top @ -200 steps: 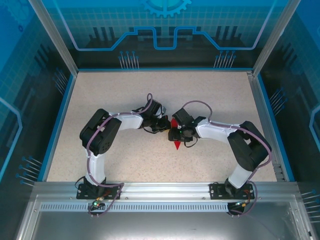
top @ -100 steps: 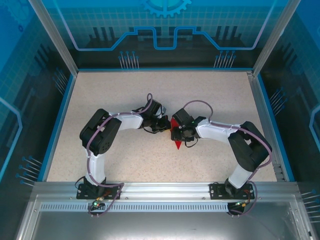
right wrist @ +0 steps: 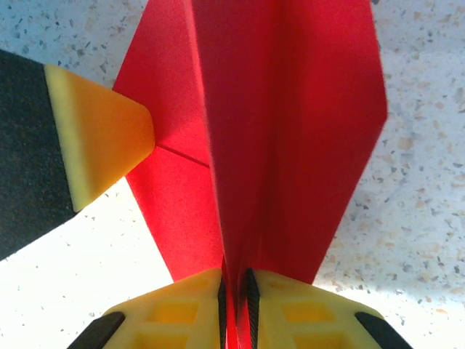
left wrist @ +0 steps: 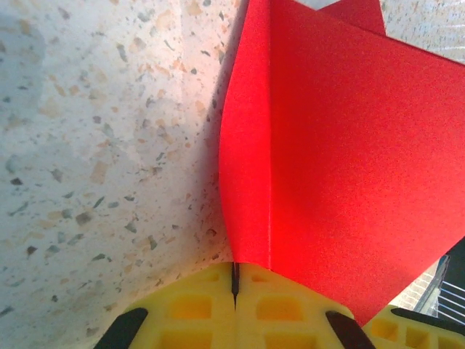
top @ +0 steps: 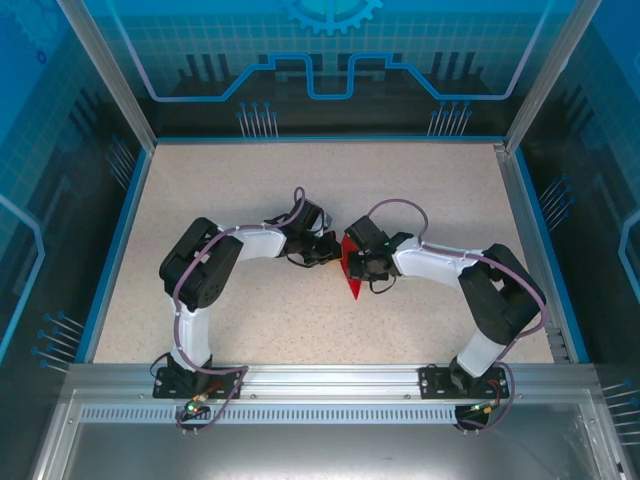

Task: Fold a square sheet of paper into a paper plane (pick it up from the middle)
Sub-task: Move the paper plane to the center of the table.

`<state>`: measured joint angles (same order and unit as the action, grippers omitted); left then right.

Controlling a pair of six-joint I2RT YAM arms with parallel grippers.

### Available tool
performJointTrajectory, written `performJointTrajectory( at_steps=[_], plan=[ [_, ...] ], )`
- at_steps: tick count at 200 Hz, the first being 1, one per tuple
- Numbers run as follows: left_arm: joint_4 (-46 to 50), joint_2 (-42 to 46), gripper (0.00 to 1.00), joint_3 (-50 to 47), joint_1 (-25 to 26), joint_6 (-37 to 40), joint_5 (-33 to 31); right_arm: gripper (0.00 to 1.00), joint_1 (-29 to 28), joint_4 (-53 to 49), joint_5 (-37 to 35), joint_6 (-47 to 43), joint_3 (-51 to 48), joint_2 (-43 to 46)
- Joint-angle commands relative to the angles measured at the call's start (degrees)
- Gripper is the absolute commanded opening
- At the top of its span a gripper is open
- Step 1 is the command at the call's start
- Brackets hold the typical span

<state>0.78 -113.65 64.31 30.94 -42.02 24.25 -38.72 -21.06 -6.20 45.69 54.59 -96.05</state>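
Red paper plane, only half made, is in the middle of the table, held between the two grippers. Closest in the right wrist view, the right gripper has its jaws pressed almost together. A thin fold of the red paper runs down between them, so it is pinching the plane. In the left wrist view the left gripper has its jaws pressed tight, with just a dark slit left. The paper's edge goes into that slit, so it is pinching the plane too. The pads are yellow, look soft, and have little square hollows. Farther from the fingers, the paper spreads into flat wings with sharp straight creases and a pointed shape. It is thin and smooth, plain red with no marks. I think it is very light and bendy, so it can flop, crumple or tear if pulled hard. One flap curves a bit in the left wrist view. The best place to hold it looks like the middle crease, where the layers are thick and stiffer. Under it the table is pale and speckled like stone, hard and flat. Farthest away stand the blue walls of the box.
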Motion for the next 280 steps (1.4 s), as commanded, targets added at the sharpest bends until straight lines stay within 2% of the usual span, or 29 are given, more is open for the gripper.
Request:
performJointTrajectory(
  at_steps=[1, 39, 52, 75, 106, 180, 229, 280],
  plan=[
    [1.5, -0.8, 0.0, -0.7, -0.4, 0.8, 0.4, 0.19, -0.6, -1.7, -1.6, 0.6, 2.1, -1.4],
    [1.9, -0.1, 0.02, -0.1, -0.3, 0.2, 0.6, 0.21, -0.7, -3.1, -2.3, 0.3, 3.6, -2.9],
    [2.7, 0.7, 0.07, 0.3, -0.4, 0.2, 0.2, 0.2, -0.8, -3.6, -2.5, 0.2, 4.1, -3.6],
    [4.9, 3.9, 0.27, 0.1, -1.2, -1.0, -3.1, 0.13, -1.0, -4.6, -2.8, 0.1, 4.8, -4.3],
    [5.1, 10.1, 0.43, -3.6, -3.9, -2.7, -6.8, 0.11, -1.5, -6.6, -4.2, -0.3, 6.3, -4.9],
    [13.8, 20.4, 0.69, -6.8, -5.9, -1.2, -21.5, 0.17, -3.1, -10.1, -5.5, -0.9, 10.6, -9.4],
    [15.0, 21.5, 0.76, -8.0, -6.4, -1.3, -23.5, 0.19, -3.4, -11.0, -6.1, -0.2, 11.5, -11.0],
    [18.0, 24.1, 0.95, -9.1, -6.9, -0.2, -29.3, 0.13, -3.6, -11.0, -5.9, 0.5, 11.1, -13.2]
  ],
)
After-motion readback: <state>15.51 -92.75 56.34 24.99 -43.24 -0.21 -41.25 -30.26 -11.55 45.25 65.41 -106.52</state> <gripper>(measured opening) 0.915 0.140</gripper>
